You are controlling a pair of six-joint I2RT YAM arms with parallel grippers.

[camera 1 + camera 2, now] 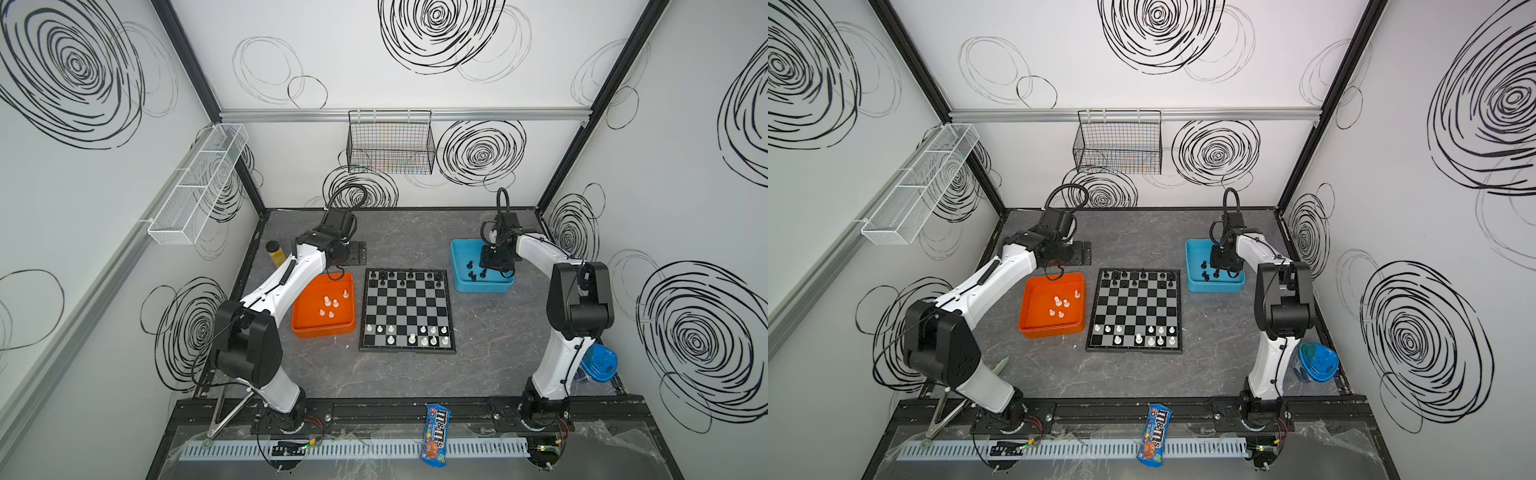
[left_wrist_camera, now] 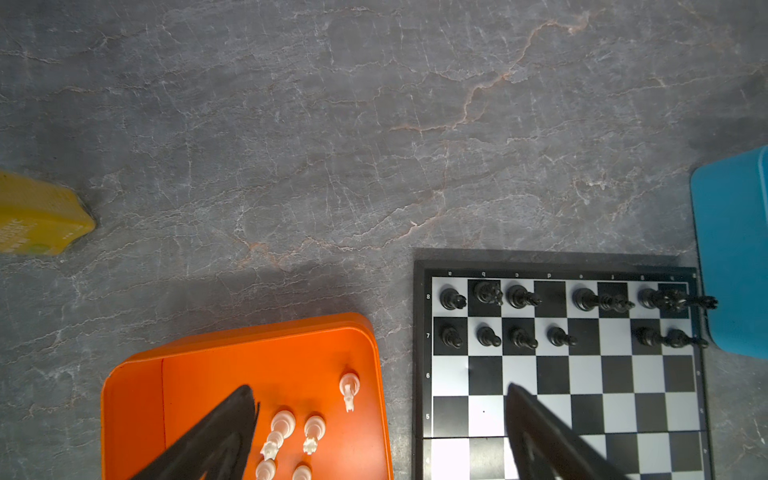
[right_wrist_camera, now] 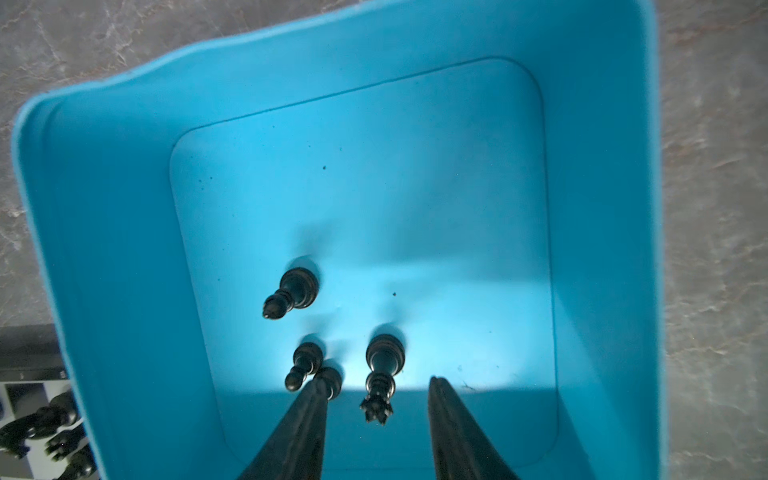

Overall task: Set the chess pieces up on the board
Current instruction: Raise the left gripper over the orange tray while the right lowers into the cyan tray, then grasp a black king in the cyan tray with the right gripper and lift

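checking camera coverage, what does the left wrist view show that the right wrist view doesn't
Only the left wrist view: the orange plastic tray holding five white chess pieces, a yellow container, and the open left gripper. Only the right wrist view: the floor of the blue plastic tray with four black chess pieces, the right gripper straddling the crowned one. Both: the blue tray, black pieces on the black-and-silver chessboard, the grey marbled tabletop.

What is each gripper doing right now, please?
Left gripper: open, holding nothing.
Right gripper: open, straddling the crowned black piece in the blue tray.
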